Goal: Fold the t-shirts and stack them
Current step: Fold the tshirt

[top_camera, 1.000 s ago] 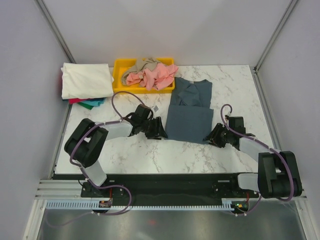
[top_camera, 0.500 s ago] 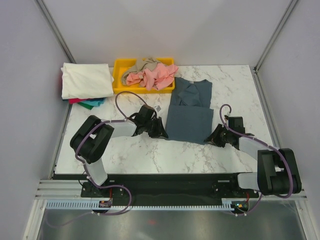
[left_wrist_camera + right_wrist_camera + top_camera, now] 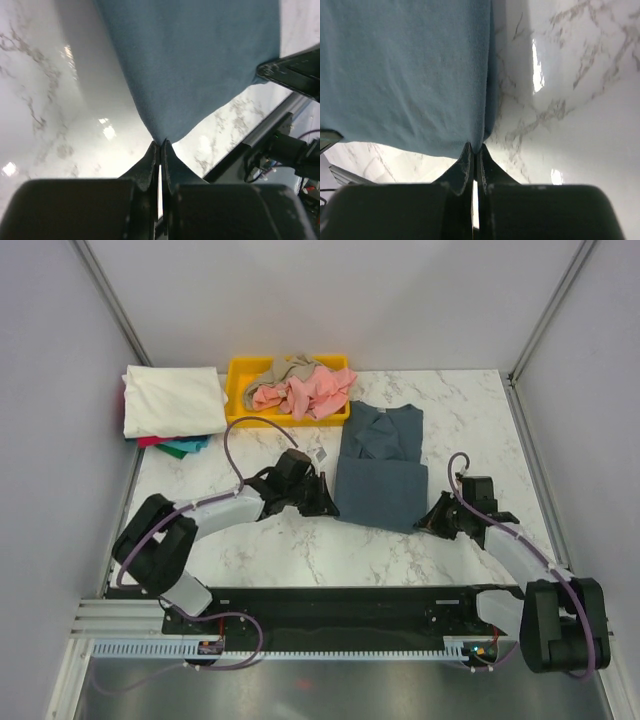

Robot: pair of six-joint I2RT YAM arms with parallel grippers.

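At the near edge of the slate-blue t-shirt (image 3: 378, 480), the left gripper (image 3: 160, 145) is seen with its jaws pressed together on the near-left corner, and a thin pinch of cloth is caught between the tips. The right gripper (image 3: 475, 148) is closed in the same way on the near-right corner, where the doubled side edge meets the near edge. The shirt is laid flat in the middle of the marble tabletop (image 3: 300, 550). Its sides appear to be turned in and its collar is pointed away from the arms.

The step in hand is judged to be a pull of the whole part-folded shirt toward the arms, by its near edge. Both corners should be lifted together and only just clear of the table, so that the turned-in layers are not dragged open. The corners should be kept level and the edge held lightly taut between them, since slack would be expected to leave a sag in the middle. The edge should be set down nearer the table's front edge, square to the shoulders, before anything is released. Only a small bite of cloth is held on each side, so slipping is risked if the lift is hurried.

Farther off, a salmon-pink shirt (image 3: 312, 392) and a tan shirt (image 3: 290, 368) are heaped in the yellow bin (image 3: 236, 390). At the far left, a folded cream-white shirt (image 3: 172, 400) is stacked on a red shirt (image 3: 150, 441) and a teal shirt (image 3: 187, 447).
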